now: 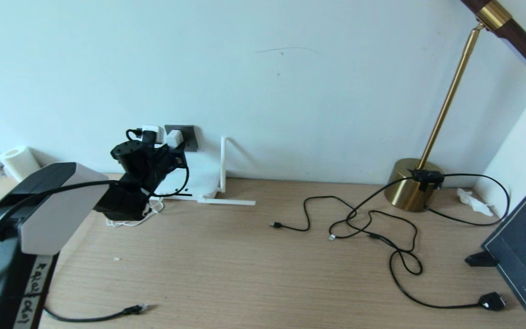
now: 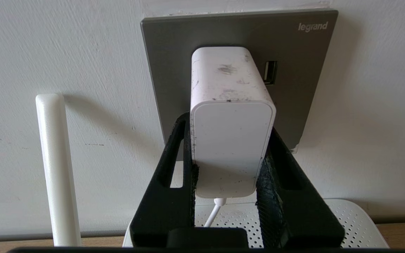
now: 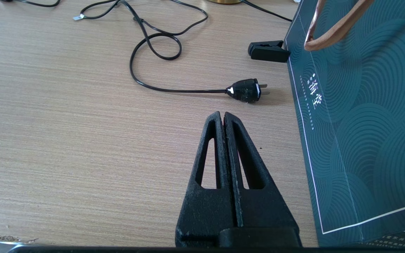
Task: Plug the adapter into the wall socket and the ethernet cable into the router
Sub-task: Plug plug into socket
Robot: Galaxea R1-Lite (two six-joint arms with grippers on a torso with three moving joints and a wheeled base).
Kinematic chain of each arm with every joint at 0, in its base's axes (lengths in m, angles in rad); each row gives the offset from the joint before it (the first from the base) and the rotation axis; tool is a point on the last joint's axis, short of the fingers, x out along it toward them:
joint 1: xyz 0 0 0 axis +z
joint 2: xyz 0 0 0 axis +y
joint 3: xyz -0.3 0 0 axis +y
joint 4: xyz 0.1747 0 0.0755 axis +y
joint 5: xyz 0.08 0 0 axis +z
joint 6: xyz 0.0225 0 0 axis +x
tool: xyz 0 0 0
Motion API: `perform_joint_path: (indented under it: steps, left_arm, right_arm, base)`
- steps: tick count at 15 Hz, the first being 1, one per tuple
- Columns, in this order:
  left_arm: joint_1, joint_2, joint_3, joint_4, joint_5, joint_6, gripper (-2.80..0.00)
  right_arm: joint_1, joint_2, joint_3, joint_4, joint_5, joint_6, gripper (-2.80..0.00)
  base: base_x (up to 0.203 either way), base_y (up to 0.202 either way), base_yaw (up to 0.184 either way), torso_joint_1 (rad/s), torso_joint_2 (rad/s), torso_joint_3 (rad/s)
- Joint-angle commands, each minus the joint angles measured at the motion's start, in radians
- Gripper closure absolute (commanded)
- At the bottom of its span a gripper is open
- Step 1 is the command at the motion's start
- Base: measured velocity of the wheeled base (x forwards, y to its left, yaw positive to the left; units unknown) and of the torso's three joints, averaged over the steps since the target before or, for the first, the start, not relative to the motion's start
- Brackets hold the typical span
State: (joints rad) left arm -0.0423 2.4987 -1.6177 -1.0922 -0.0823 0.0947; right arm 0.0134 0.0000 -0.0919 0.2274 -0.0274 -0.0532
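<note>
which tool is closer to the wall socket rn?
Left. The left tool is clamped on the adapter, which sits against the wall socket. The right tool is shut and empty, over the desk beside a dark green bag, far from it.

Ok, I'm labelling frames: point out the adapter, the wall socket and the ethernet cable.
adapter (image 2: 231, 140): left wrist view, rear face.
wall socket (image 2: 174, 63): left wrist view, bare grey plate.
ethernet cable (image 1: 136, 309): head view, connector end.

Left gripper (image 2: 229, 154) clamps adapter (image 2: 231, 140) (against wall socket (image 2: 294, 88)).
</note>
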Motion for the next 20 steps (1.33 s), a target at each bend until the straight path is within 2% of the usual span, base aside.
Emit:
perform_joint_path:
  steps: [1, 7, 8, 17, 20]
  left_arm:
    - [0.0, 0.003, -0.013, 0.002, 0.0, 0.0, 0.0]
    - [-0.001, 0.003, -0.031, 0.026, -0.002, 0.003, 0.0]
    - [-0.001, 0.002, -0.031, 0.026, -0.002, 0.004, -2.8]
    - [-0.001, -0.029, -0.008, 0.017, 0.001, 0.007, -2.8]
    - [0.001, -0.106, 0.122, -0.006, 0.001, 0.006, -2.8]
  right_arm:
    - [0.0, 0.0, 0.0, 0.001, 0.0, 0.0, 0.0]
    - [0.0, 0.0, 0.0, 0.001, 0.0, 0.0, 0.0]
    - [0.0, 0.0, 0.0, 0.001, 0.0, 0.0, 0.0]
    - [0.0, 0.0, 0.0, 0.001, 0.0, 0.0, 0.0]
    - [0.0, 0.0, 0.0, 0.001, 0.0, 0.0, 0.0]
  base:
    - [0.0, 0.0, 0.0, 0.0, 0.0, 0.0]
    - [0.0, 0.0, 0.0, 0.0, 0.0, 0.0]
    - [0.0, 0.0, 0.0, 0.0, 0.0, 0.0]
    - [0.0, 0.0, 0.0, 0.0, 0.0, 0.0]
    - [0.0, 0.0, 0.0, 0.0, 0.0, 0.0]
